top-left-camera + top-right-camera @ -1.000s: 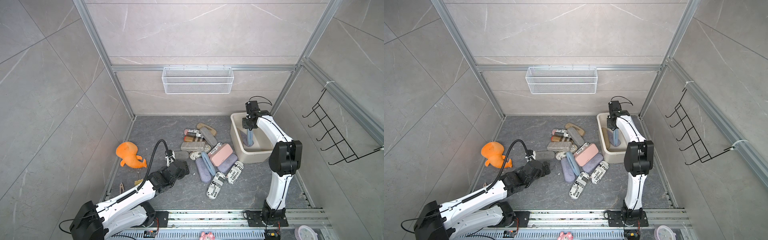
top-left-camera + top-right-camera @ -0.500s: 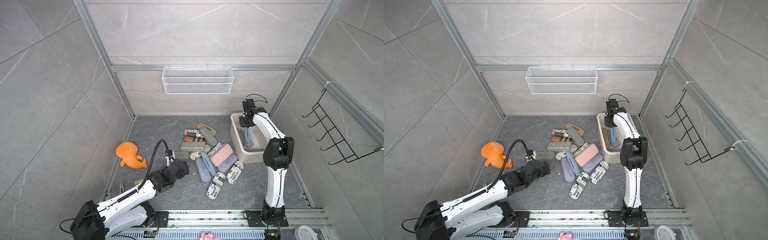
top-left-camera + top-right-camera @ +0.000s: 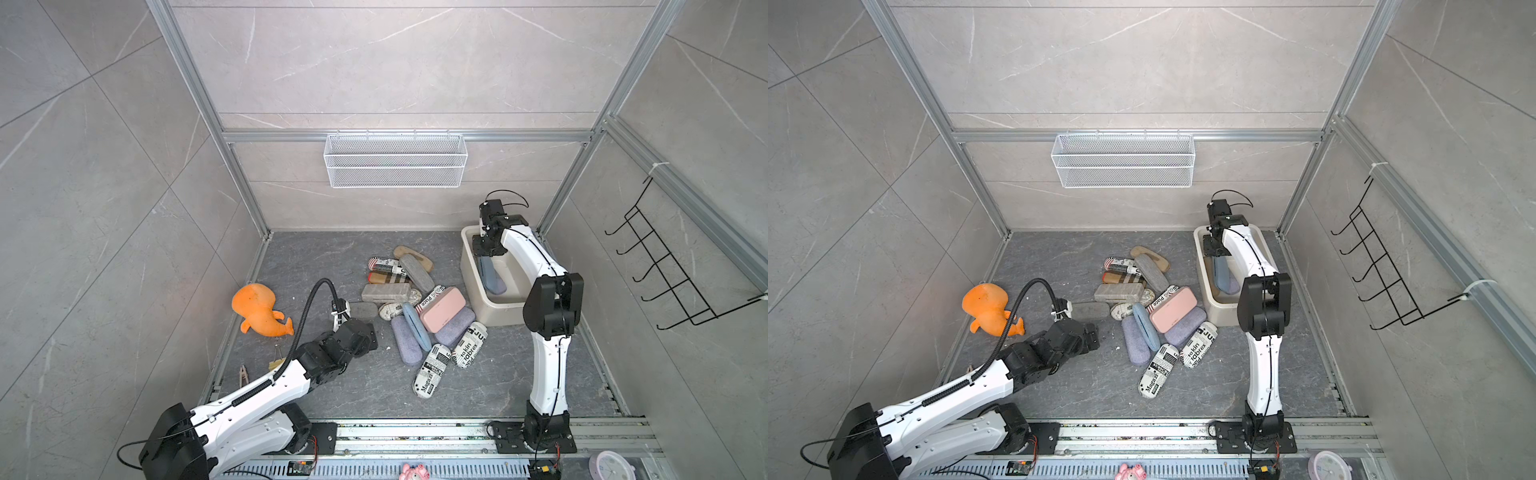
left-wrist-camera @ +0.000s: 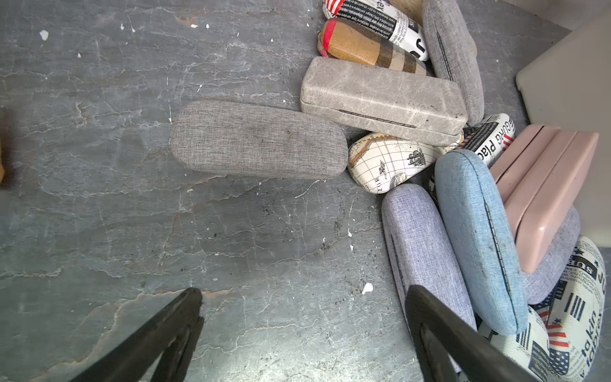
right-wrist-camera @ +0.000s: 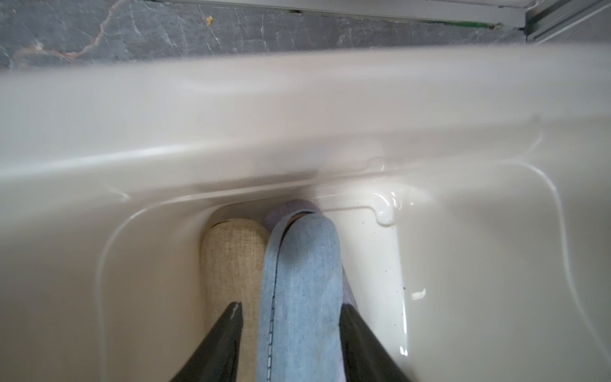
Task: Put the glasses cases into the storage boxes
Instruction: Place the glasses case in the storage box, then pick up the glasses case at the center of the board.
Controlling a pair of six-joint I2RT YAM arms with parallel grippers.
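Far to your left, the orange toy [image 3: 259, 309] lies by the left wall, well apart from the cases. Your left gripper [image 4: 302, 325] hovers over bare floor [image 4: 132, 231], its jaws spread wide and holding nothing. You have open floor around it on the toy side. Ahead of its fingers lies a lone grey case [image 4: 259, 140], flat on the floor, one end just beside the map-print case [image 4: 390, 162]. One finger [image 4: 439, 330] overlaps the end of the lilac case [image 4: 420, 238], which opens the crowded pile [image 3: 415, 303]. There the cases lie touching and overlapping, a pink case [image 3: 442, 308] on top, two newsprint cases [image 3: 432, 370] nearest the rail, and the pile's right edge almost meets the tub [image 3: 469, 286].

Your right gripper [image 5: 291, 327] is down inside the tub, near the far end. Its jaws stand partly apart on either side of a blue case [image 5: 302, 281], with a sliver of gap on each side, so it has no grip. That case leans on edge between a tan case [image 5: 231, 251] and a lilac one under it. The rest of the tub's bottom is bare, and the back wall stands close behind the tub.
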